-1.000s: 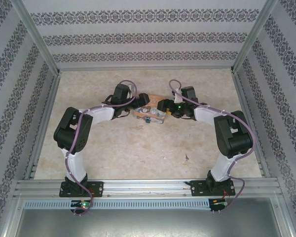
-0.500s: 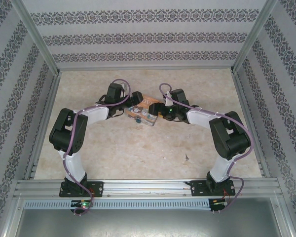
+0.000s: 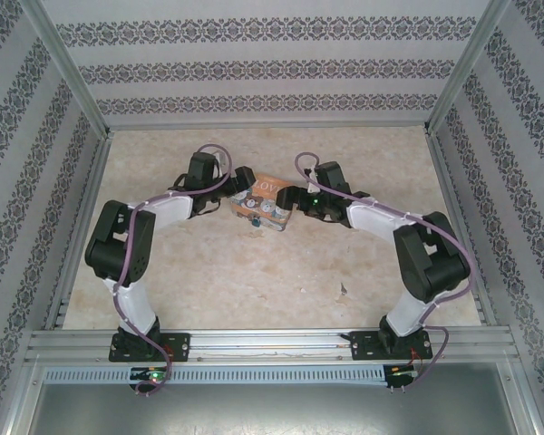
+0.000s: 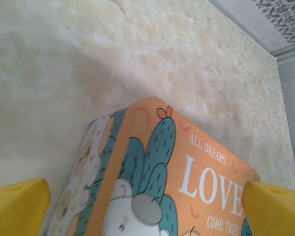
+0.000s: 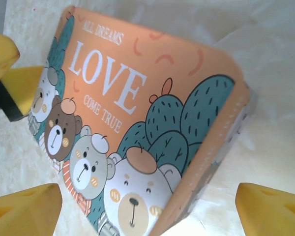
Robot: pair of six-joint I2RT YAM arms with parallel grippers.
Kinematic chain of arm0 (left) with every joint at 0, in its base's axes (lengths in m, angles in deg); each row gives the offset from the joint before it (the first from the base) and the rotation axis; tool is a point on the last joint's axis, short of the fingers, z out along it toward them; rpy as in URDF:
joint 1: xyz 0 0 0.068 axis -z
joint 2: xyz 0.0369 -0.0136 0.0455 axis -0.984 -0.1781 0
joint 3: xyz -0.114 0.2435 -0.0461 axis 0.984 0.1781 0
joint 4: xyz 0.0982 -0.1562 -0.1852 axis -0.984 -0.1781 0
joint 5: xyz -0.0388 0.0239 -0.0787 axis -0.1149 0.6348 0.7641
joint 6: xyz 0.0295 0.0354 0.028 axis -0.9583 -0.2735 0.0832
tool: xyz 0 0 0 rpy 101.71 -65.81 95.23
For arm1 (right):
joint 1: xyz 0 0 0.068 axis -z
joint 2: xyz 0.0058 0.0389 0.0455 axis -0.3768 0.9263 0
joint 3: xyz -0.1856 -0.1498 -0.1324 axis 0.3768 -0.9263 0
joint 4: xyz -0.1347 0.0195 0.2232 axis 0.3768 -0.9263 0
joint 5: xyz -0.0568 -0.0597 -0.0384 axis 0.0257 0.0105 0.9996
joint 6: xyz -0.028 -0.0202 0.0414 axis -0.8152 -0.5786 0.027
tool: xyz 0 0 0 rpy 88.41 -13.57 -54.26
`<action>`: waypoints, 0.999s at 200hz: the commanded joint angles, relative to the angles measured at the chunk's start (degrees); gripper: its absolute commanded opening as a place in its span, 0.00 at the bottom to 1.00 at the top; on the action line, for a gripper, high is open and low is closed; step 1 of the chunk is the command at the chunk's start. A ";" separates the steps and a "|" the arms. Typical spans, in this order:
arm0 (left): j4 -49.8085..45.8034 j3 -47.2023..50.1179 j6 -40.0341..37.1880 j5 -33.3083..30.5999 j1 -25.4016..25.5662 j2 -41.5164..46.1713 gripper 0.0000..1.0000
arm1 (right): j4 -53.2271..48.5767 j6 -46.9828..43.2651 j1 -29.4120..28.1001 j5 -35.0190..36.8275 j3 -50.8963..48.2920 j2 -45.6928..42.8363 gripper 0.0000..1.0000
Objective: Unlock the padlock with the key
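both grippers open at the box, key lying well apart

seen from above, two arms reach in from either side toward a small orange box [image 3: 265, 199] printed with bears, cacti and the word "love", sitting mid-table on a pale marbled table [image 3: 208, 281]. the left gripper [image 4: 145, 209] has its yellow fingers spread wide with the box's corner between them, holding nothing. the right gripper [image 5: 147, 211] is spread just as wide at the opposite end, with the box face close to its camera, and it holds nothing either.

a tiny blue speck at the box's near edge is probably the padlock [image 3: 253, 222], though it is too small to be sure. a thin dark sliver on bare table nearer the right arm's base, well apart from both grippers, looks like the key [image 3: 343, 290].

the risks, as a judgement: with both grippers crowding one small box, closing unevenly could spin or tip it and swing the padlock out of reach. the two sets of fingers sit near each other and could collide. the key is thin and lies flat, so fingertips may skid over it or flick it away.
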 commanded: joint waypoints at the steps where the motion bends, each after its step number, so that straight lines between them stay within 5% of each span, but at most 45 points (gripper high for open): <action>1: -0.20 2.77 -3.36 -2.25 -1.65 7.74 1.00 | -7.59 -4.58 -0.45 6.85 -1.07 -6.11 0.91; 55: -5.06 12.56 -9.94 -7.56 -2.62 27.05 0.99 | -28.07 -0.79 1.53 13.48 -5.04 -18.51 0.91; 112: -9.84 25.25 -10.26 -10.86 -2.59 44.49 0.99 | -38.41 7.21 4.52 9.22 -15.38 -32.85 0.84; 200: -7.93 32.74 -6.79 -10.73 -2.61 47.69 0.99 | -44.93 13.55 4.92 6.15 -26.01 -39.79 0.64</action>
